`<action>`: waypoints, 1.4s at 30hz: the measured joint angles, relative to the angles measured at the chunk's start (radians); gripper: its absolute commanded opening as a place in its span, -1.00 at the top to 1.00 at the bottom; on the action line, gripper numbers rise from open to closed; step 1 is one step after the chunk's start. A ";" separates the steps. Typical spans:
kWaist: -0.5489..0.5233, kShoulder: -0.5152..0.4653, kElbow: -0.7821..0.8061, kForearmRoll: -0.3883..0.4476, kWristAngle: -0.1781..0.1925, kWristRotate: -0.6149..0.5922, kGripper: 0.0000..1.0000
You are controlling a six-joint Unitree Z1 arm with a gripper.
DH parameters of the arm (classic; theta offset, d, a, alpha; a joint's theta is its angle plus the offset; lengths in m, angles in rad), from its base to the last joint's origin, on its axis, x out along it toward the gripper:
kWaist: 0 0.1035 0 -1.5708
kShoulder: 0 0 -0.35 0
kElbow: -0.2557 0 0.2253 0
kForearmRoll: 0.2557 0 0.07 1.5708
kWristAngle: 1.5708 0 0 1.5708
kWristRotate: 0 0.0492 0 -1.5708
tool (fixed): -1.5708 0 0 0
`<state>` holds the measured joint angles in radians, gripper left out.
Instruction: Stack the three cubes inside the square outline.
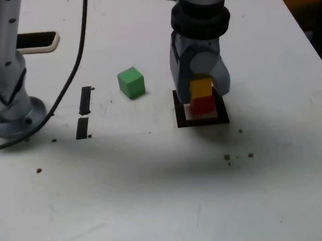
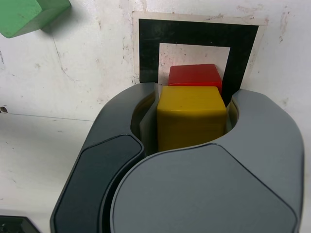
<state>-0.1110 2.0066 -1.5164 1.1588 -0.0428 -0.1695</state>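
Your exterior view shows the whole table: the green cube [image 1: 131,82] sits alone, well to that view's left of the square outline [image 1: 202,119]. Your wrist view shows only the green cube's corner, but close up you see the gripper [image 2: 192,121] clenched on the yellow cube [image 2: 191,116], which sits atop the red cube [image 2: 195,76] inside the outline.

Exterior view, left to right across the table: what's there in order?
Arm base → two black bar marks → green cube → square outline, where the gripper is shut on the yellow cube, which sits above the red cube.
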 measured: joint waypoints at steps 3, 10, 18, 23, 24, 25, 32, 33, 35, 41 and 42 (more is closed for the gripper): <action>0.000 0.002 0.000 0.002 -0.002 0.001 -0.50; 0.000 0.001 0.000 0.003 0.000 0.001 -0.75; 0.000 -0.095 0.000 0.129 0.028 -0.020 -0.99; 0.002 -0.233 0.082 0.227 0.078 -0.027 -1.00; 0.009 -0.263 0.116 0.232 0.084 -0.029 -1.00; 0.020 -0.289 0.148 0.232 0.088 -0.034 -1.00; 0.134 -0.422 0.402 0.099 0.081 -0.146 -1.00; 0.140 -0.418 0.436 0.079 0.081 -0.160 -1.00; 0.145 -0.406 0.477 0.041 0.088 -0.188 -1.00; 0.167 -0.358 0.503 0.007 0.102 -0.231 -0.84; 0.169 -0.352 0.505 -0.009 0.096 -0.227 -0.82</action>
<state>0.0578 1.6543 -1.0114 1.1500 0.0534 -0.3962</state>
